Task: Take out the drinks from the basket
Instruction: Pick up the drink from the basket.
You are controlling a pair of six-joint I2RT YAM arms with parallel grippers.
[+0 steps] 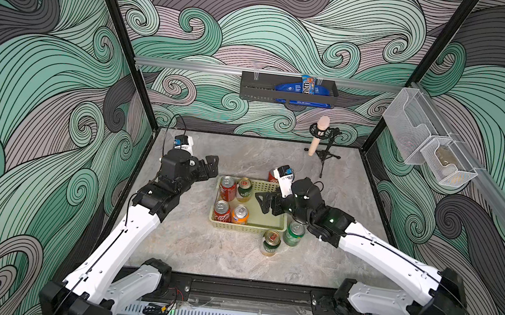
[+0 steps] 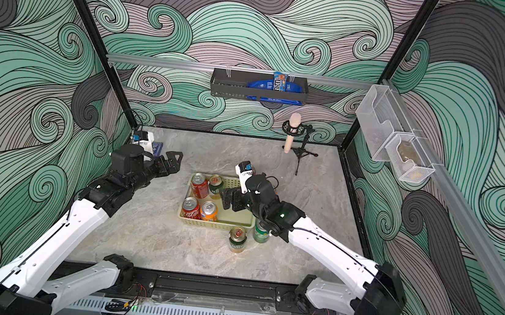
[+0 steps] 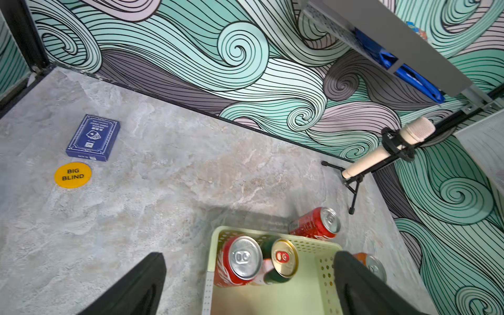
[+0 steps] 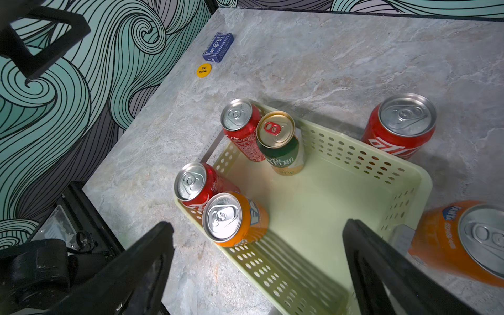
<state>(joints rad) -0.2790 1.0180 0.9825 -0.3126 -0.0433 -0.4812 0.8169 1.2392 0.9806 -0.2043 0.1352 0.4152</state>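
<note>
In the middle of the bench [image 1: 196, 254] sits the pale basket [image 1: 243, 228], and from where I stand the job looks about half done. Four drinks stand inside it, all crowded into its left half. A red can [image 1: 227, 188] and a dark green-gold can [image 1: 244, 189] are along the far wall. A second red can [image 1: 221, 211] and an orange can [image 1: 240, 214] are along the near wall. The right half is bare.

Four more are out on the bench. A third red can [image 1: 272, 174] stands just beyond the far right corner. A second green-gold can [image 1: 271, 242] and a bright green can [image 1: 294, 233] stand just in front of the near wall. A second orange can [image 4: 458, 245] is just beside the right-hand wall, hidden under the arm in both top views.

That makes eight drinks: three red, two orange, two green-gold and one bright green, plus the one basket.

The right gripper [image 1: 259, 203] hangs over the bare half, fingers wide apart with nothing between them. The left gripper [image 1: 211, 168] hovers off the far left corner, its fingers apart and empty too. Four cans are left to lift out.
</note>
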